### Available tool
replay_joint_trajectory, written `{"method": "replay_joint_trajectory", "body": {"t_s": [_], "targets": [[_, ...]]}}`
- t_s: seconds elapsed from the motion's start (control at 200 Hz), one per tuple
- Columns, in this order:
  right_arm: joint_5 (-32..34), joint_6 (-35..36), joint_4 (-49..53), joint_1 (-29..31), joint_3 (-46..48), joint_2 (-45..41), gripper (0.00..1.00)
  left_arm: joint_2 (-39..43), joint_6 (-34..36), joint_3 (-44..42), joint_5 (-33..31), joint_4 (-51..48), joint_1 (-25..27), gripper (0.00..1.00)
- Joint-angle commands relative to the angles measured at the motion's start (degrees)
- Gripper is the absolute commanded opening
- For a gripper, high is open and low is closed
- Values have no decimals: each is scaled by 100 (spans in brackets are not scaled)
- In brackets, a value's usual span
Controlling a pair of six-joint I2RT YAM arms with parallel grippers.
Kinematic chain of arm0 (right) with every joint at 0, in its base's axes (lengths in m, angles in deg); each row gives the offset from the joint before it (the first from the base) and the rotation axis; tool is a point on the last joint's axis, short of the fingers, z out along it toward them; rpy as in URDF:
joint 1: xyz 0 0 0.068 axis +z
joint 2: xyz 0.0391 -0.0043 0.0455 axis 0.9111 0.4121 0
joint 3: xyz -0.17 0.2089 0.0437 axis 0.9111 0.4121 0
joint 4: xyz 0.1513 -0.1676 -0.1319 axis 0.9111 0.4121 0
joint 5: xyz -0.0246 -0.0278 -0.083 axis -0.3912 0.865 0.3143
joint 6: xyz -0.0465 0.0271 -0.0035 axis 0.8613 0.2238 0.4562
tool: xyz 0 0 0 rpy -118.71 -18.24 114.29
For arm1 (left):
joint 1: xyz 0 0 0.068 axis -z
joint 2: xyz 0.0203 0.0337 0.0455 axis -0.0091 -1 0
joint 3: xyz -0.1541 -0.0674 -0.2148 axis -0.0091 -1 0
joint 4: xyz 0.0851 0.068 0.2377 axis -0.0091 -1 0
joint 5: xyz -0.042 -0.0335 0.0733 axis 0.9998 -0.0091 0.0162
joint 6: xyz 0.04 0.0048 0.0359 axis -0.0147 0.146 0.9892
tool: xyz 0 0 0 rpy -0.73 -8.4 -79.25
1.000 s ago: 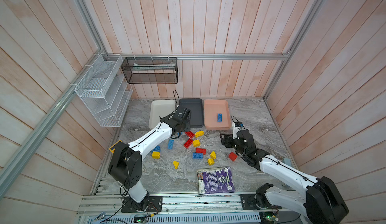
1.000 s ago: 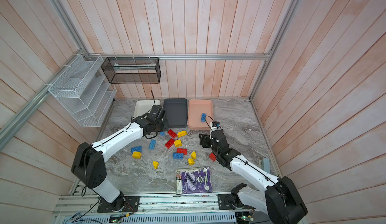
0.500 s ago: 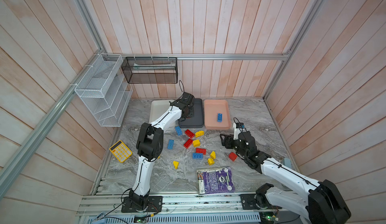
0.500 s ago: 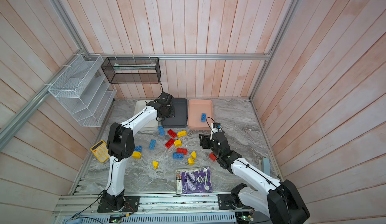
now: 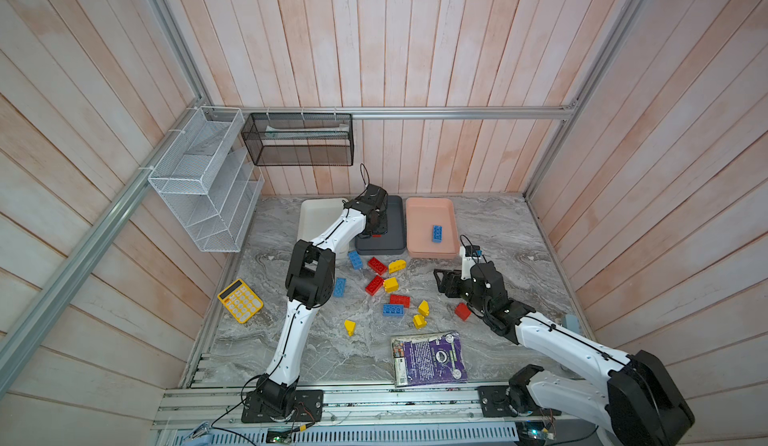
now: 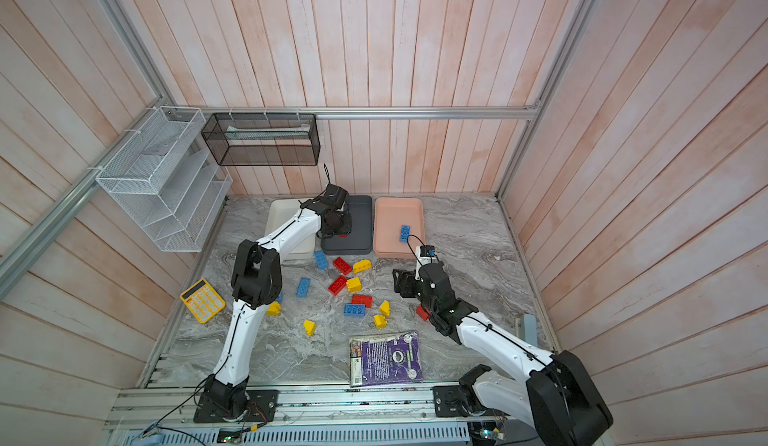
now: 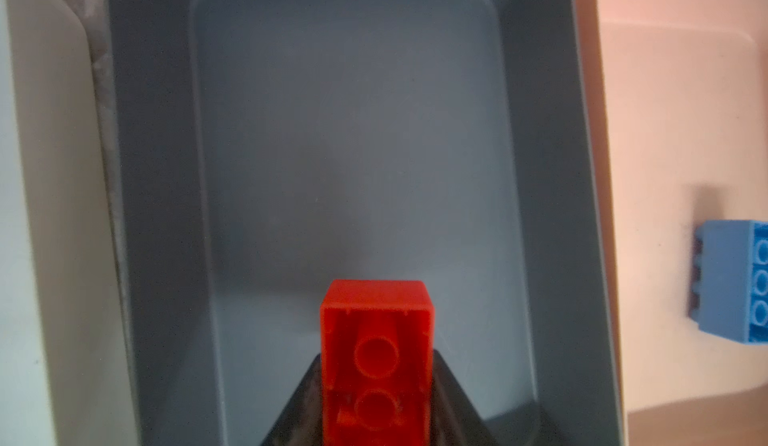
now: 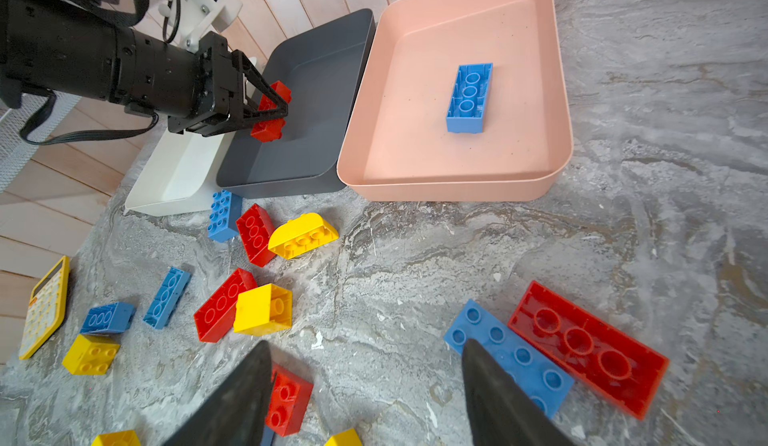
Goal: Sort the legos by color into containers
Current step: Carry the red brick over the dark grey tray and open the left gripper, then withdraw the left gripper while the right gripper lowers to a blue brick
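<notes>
Red is the colour in hand: a red brick (image 7: 376, 340) sits clamped between the fingers of the left end effector (image 8: 277, 108), hollow underside turned to the wrist camera and its free end poking past the fingertips, so it should fall cleanly once let go. It hangs over the dark grey tray (image 7: 353, 111), inside the rim and clear of the floor, at the end nearest the scattered pieces. The step looks like a drop-off that has reached its spot, and this would be that tray's first piece. Just beside it the salmon pink tray (image 5: 428, 215) holds one blue brick (image 5: 436, 233) lying flat, which suggests blue goes there, red in grey, and yellow in the white tray (image 5: 318, 219) on the other side. The loose bricks (image 5: 390, 285), red, blue and yellow, lie scattered on the tabletop (image 5: 490, 232) just in front of the trays, so most of the sorting is not yet done. The right end effector (image 8: 365, 344) hovers low over that scatter with its fingers apart and nothing between them, a red piece just beside one finger and a blue one partly behind the other. I judge it is lined up for a pick while the left arm unloads. A yellow calculator (image 5: 240, 300) and a purple booklet (image 5: 430, 358) lie toward the edges and have no part in the job.
</notes>
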Motion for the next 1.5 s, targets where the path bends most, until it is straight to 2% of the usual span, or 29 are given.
{"method": "replay_joint_trajectory", "body": {"t_s": [0.0, 0.135, 0.25, 0.315, 0.455, 0.58, 0.745, 0.98, 1.07, 1.16, 1.27, 1.495], "targets": [[0, 63, 55, 49, -99, 5, 74, 99, 82, 150, 55, -104, 10, 54], [21, 112, 356, 60, -291, 3, 74, 512, 115, -34, 53, -95, 6, 69], [-13, 193, 728, 87, -526, 43, 74, 1099, 124, -489, 77, 15, 18, 70], [193, 218, 1142, 102, -710, 105, 72, 1554, 137, -909, 99, 161, 34, 71], [631, 111, 1777, 102, -950, 81, 73, 2781, 116, -1953, 91, 477, 107, 71], [1020, -158, 2342, 26, -1246, 221, 81, 3985, -8, -3104, 24, 740, 194, 72], [1217, -579, 2641, -185, -1482, 535, 91, 5615, -49, -4621, -13, 1018, 211, 75], [1411, -1012, 2923, -487, -1834, 1151, 93, 7514, 126, -6082, 2, 1064, 203, 90], [1417, -982, 2923, -487, -1932, 1351, 89, 8097, 88, -6534, 20, 1106, 197, 91], [1257, -897, 2881, -487, -2020, 1597, 82, 8493, -26, -6956, 73, 1194, 194, 91], [988, -970, 2936, -483, -2076, 1878, 82, 8651, -114, -7317, 158, 1266, 192, 91], [882, -1379, 2926, -417, -1845, 2034, 99, 8630, -59, -7543, 282, 1309, 194, 91]]}}
